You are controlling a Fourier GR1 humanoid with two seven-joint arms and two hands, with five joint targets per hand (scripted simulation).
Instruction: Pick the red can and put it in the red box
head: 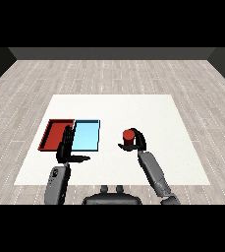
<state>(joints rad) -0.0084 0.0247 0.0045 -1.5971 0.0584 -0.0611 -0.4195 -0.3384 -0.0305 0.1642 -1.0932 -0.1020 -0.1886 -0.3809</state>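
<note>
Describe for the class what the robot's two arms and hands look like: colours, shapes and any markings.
Both forearms are grey, smooth and roughly cylindrical, coming in from the lower corners. Each ends in a black robot hand with slim fingers and a thumb: the left robot hand and the right robot hand. The left forearm carries a small dark marking near the wrist. No cables or sleeves show.

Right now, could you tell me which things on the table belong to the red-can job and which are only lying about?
Belonging to the job:
- red can, held in the right hand
- red tray, where it goes

Lying about:
- light blue tray, beside the red one
- left hand, open, holding nothing
- white table
</note>
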